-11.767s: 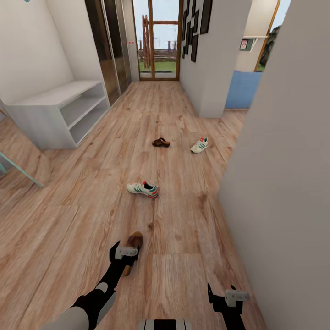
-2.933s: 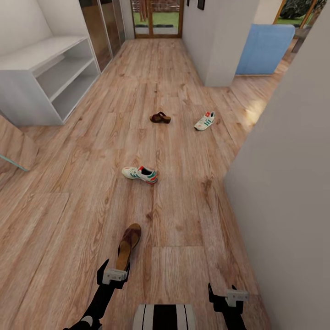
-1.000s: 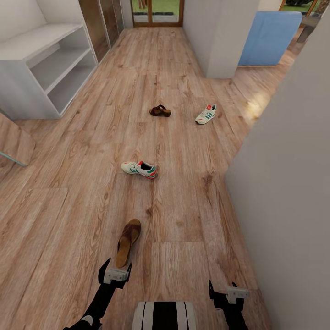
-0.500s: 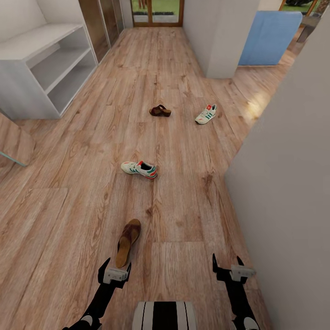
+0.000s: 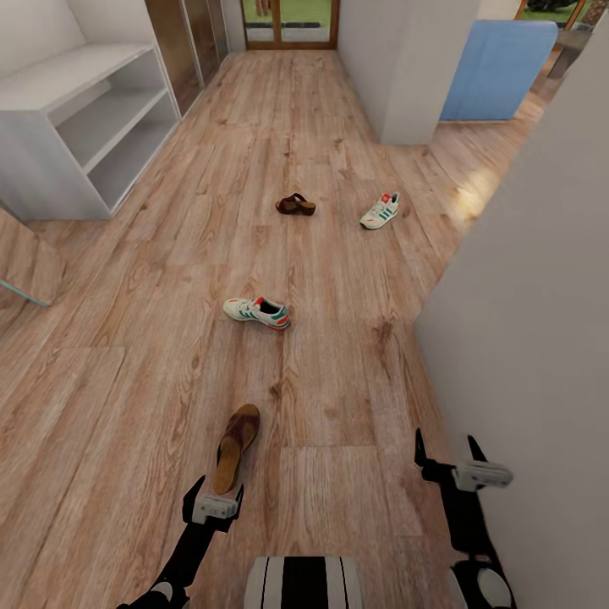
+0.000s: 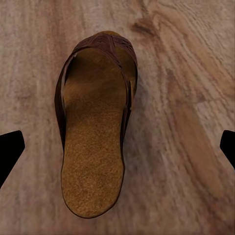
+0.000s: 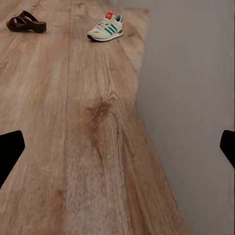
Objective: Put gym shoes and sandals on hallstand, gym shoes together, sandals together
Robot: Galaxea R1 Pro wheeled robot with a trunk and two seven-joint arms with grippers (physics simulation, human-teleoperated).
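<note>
Hovering with fingers spread, the left end effector (image 5: 213,495) faces a dark-brown, tan-footbed sandal (image 6: 95,139).

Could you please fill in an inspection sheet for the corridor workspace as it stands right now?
Surface: corridor floor of light wood-grain planks, bare apart from the shoes.
Job's things: near sandal lies sole-down just ahead of the left pincer; far sandal, near gym shoe and far gym shoe lie apart on the floor; hallstand has nothing on its top or visible shelves.
Clutter: nothing seen.
Grippers: left pincer open above the near sandal, holding nothing; right pincer open, empty, close to the grey wall.
Cables: nothing seen.
Surroundings: glazed door at the corridor's end; blue panel beyond the wall corner.
</note>
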